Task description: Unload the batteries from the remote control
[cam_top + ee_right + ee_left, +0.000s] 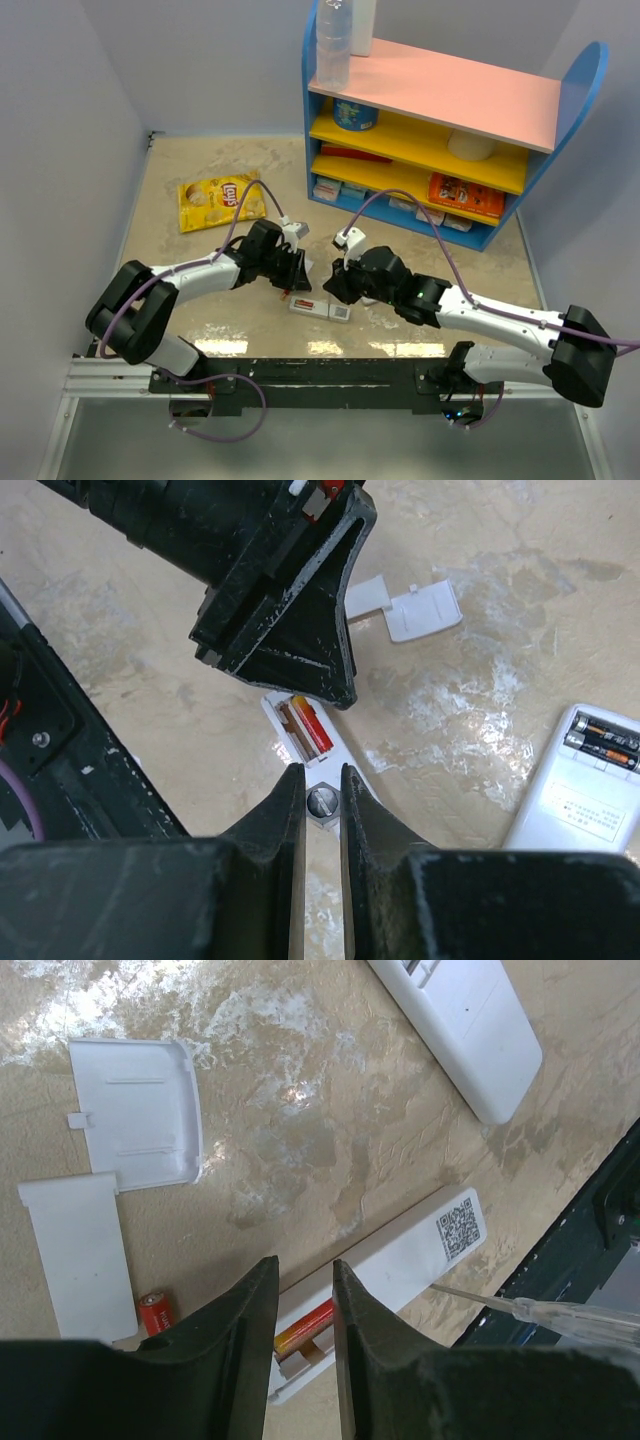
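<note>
The remote control [420, 1245] lies back-up on the table, a QR sticker at one end and its slot uncovered. One red-orange battery [305, 1325] sits in the slot [312, 730]; the bay beside it is empty. Another battery [153, 1312] lies loose on the table beside a flat white cover [78, 1250]. My left gripper [304, 1263] hovers open over the slot end, jaws a small gap apart with nothing between them. My right gripper [321, 772] is shut on a clear-handled screwdriver [540, 1307], whose tip rests against the remote's edge. From above, both grippers [297, 275] [335, 285] meet over the remote [322, 309].
A wider white device [585, 780] with two dark batteries lies nearby, and a second white cover [140, 1110] rests on the table. A chip bag [220, 200] lies at the back left. A blue shelf unit [440, 130] stands at the back right.
</note>
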`<action>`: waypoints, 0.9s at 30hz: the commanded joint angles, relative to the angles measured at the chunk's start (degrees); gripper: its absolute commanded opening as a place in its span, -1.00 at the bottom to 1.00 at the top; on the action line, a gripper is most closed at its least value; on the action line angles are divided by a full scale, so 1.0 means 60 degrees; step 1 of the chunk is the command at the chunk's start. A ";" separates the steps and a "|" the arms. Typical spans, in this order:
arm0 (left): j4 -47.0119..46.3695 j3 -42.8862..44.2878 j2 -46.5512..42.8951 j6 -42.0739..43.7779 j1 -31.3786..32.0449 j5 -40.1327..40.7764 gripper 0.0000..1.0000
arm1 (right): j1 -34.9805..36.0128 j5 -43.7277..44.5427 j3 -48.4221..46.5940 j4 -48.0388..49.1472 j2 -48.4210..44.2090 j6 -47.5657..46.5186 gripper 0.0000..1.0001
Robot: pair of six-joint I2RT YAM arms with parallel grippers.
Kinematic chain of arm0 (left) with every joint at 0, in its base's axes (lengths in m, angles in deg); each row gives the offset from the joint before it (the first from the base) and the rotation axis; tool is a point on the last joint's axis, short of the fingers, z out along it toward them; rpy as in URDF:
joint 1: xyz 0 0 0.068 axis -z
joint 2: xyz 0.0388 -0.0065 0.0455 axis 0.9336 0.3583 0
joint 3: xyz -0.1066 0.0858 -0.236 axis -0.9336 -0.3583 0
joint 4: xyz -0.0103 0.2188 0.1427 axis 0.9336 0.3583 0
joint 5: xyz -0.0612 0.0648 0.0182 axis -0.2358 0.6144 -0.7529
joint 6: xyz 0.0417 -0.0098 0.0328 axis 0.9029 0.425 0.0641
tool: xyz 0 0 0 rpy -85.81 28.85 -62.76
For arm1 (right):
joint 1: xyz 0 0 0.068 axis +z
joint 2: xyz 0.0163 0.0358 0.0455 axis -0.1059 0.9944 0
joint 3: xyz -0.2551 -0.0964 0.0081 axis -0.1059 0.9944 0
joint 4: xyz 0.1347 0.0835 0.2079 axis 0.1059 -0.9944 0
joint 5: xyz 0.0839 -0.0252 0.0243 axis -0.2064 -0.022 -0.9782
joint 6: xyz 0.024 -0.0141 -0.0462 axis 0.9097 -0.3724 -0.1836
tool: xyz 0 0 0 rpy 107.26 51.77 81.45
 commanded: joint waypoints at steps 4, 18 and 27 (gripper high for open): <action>-0.0339 -0.0070 0.0132 -0.0129 0.0032 -0.0145 -0.35 | 0.0063 0.1393 0.0038 0.0748 -0.0296 -0.1052 -1.00; -0.0558 -0.0114 0.0191 -0.0452 0.0486 -0.0218 -0.35 | 0.0048 0.1732 -0.0431 0.1202 0.0392 -0.1273 -1.00; -0.1042 -0.0289 0.0176 -0.0745 0.0705 -0.0174 -0.35 | 0.0033 0.1746 -0.1119 0.1114 0.1052 -0.1376 -1.00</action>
